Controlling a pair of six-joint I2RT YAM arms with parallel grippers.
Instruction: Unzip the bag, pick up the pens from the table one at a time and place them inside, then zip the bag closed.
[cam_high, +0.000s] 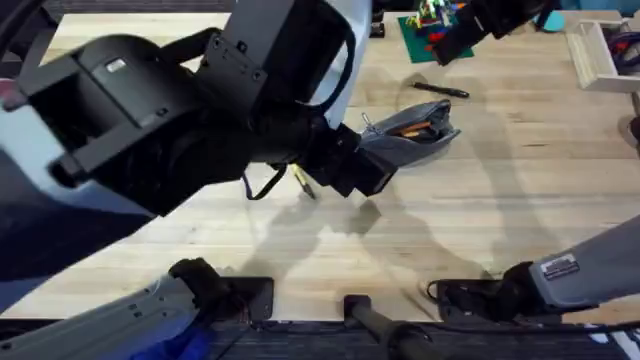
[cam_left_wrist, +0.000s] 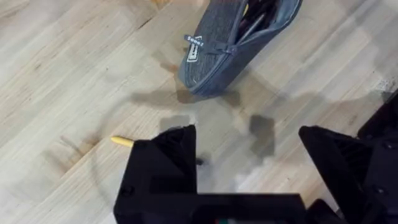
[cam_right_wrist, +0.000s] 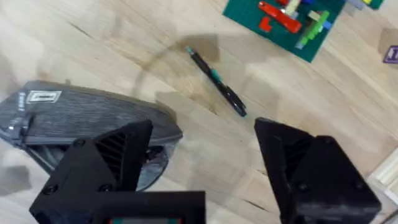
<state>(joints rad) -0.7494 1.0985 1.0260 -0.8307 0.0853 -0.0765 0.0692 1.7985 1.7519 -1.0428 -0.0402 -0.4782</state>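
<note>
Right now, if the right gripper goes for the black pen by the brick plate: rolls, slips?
The black pen is slim and round, lying flat on bare table, so a nudge would probably roll it. It looks rigid and light. Its smooth barrel may slip between the right gripper's open fingers unless squeezed across the middle.

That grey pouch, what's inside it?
The bag gapes open; something orange-brown and dark slim shapes, likely pens, show inside. Its fabric covers the rest, so what else it holds can't be seen.
</note>
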